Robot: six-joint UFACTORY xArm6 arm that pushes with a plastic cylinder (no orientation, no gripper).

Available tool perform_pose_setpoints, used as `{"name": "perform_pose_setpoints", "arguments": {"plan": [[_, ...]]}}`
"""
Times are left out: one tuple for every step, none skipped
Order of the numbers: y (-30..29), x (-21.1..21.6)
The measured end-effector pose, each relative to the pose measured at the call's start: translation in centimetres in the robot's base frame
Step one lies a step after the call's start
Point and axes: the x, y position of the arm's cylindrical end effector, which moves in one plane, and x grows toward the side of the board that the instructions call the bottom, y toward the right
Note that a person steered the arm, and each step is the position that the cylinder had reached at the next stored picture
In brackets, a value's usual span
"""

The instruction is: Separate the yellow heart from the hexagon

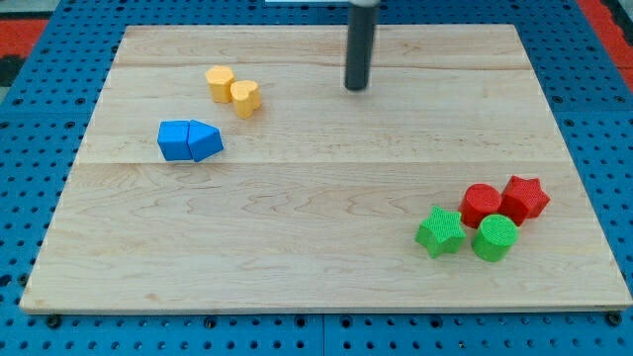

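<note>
Two yellow blocks touch each other at the upper left of the wooden board [316,208]. The left one [220,82] looks faceted like a hexagon. The right one [244,97] looks more rounded, like the heart, though the shapes are small. My tip [356,87] is moving over the board near the view's top centre, to the right of the yellow pair, about a hand's width from the nearer block and touching neither.
A blue cube [175,140] and a blue wedge-like block [206,140] sit together below the yellow pair. At the lower right, a red block [482,205], a red star [525,197], a green star [439,231] and a green round block [495,237] cluster.
</note>
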Motion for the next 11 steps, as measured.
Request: {"name": "perform_pose_setpoints", "arguments": {"plan": [[-11.5,-2.4],[-16.1,-1.5],[-12.5,4.2],[-9.6,1.6],[-15.1,1.7],[-17.5,2.7],[-17.6,3.9],[-16.0,4.5],[-7.3,8.7],[-2.2,12.4],[4.3,19.7]]}}
